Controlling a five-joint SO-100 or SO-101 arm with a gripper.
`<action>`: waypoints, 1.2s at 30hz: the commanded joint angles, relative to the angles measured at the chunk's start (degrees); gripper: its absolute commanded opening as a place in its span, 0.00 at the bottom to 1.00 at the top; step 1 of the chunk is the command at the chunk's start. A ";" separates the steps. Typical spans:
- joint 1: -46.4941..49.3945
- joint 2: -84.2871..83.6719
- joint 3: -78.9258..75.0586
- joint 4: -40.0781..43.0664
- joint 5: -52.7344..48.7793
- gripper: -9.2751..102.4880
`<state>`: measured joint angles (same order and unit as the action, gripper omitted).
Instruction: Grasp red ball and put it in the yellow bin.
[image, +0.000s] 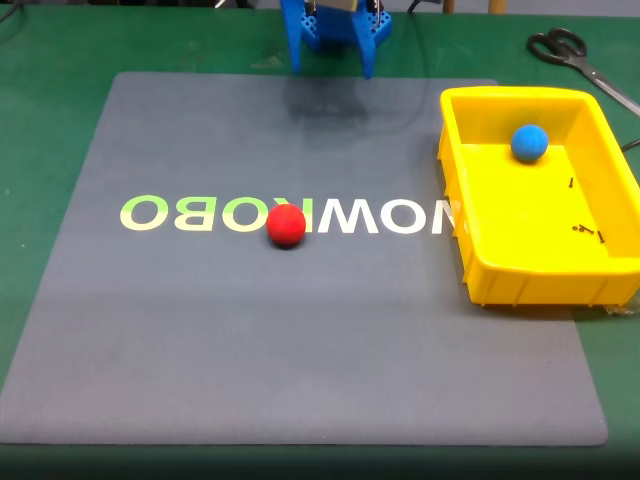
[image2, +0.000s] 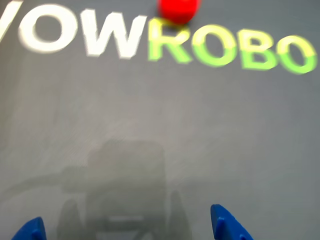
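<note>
The red ball rests on the grey mat over the printed lettering, near the mat's middle in the fixed view. In the wrist view the red ball sits at the top edge, far ahead of the fingers. The yellow bin stands at the right of the mat. My blue gripper hangs at the top centre of the fixed view, well behind the ball. Its two blue fingertips show far apart at the bottom of the wrist view, so the gripper is open with nothing between them.
A blue ball lies inside the bin near its far wall, with a few small dark specks. Black scissors lie on the green table at the top right. The grey mat has bare room in front of the ball.
</note>
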<state>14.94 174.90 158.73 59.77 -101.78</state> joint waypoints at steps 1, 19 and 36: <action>2.20 -12.39 -6.86 -8.26 -0.79 0.42; 3.16 -67.32 -38.58 -25.75 3.34 0.41; 1.67 -92.29 -61.88 -27.51 6.15 0.41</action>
<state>17.58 82.97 102.04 33.40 -96.59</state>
